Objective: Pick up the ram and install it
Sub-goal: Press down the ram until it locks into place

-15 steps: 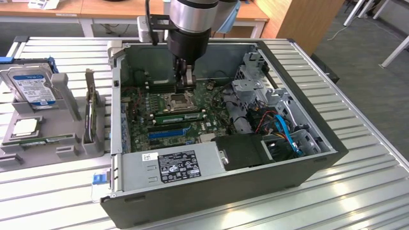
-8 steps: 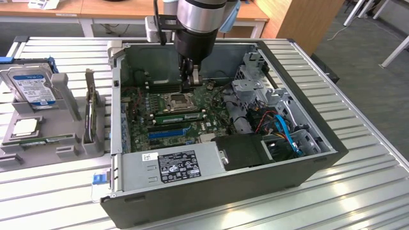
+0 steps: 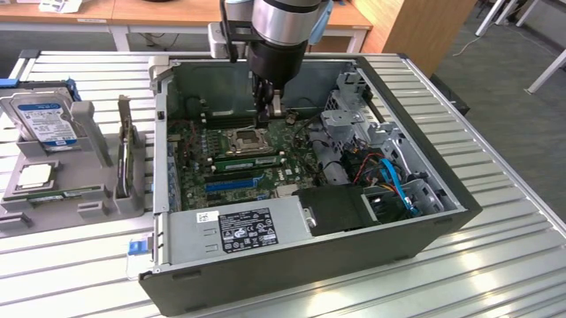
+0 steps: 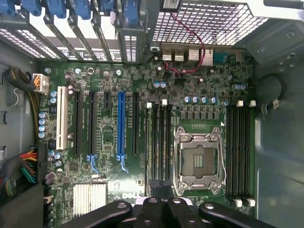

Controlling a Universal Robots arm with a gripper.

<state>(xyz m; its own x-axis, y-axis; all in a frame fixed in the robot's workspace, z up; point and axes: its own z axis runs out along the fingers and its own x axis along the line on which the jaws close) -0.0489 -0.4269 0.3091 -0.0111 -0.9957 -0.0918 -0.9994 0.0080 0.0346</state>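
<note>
Ram (image 3: 62, 195) is the thin green stick lying flat in the grey tray (image 3: 97, 205), at the left of the frame in the exterior view. It sits just below a square silver chip (image 3: 36, 175) and in front of a hard drive (image 3: 46, 120) that stands up in the same tray. The tray rests on the desk (image 3: 495, 265), beside the open computer case (image 3: 442, 218).

I think the stick is light and stiff. It looks thin, so it could snap or bend if it were squeezed hard. The little parts on its flat sides look easy to hurt. The two long thin edges look like the best place to take hold of it.

The arm reaches straight down into the case near the top middle of the frame. Its hand (image 3: 270, 119) hangs over the green main board (image 3: 287, 173), close to the empty metal chip socket (image 3: 248, 140). The hand is well apart from the ram. In the wrist view the hand (image 4: 161, 209) is pinched closed, and I see nothing held in it. One of the long black memory slots (image 4: 237, 152) beside the socket already holds a green ram stick; the others look empty.
</note>
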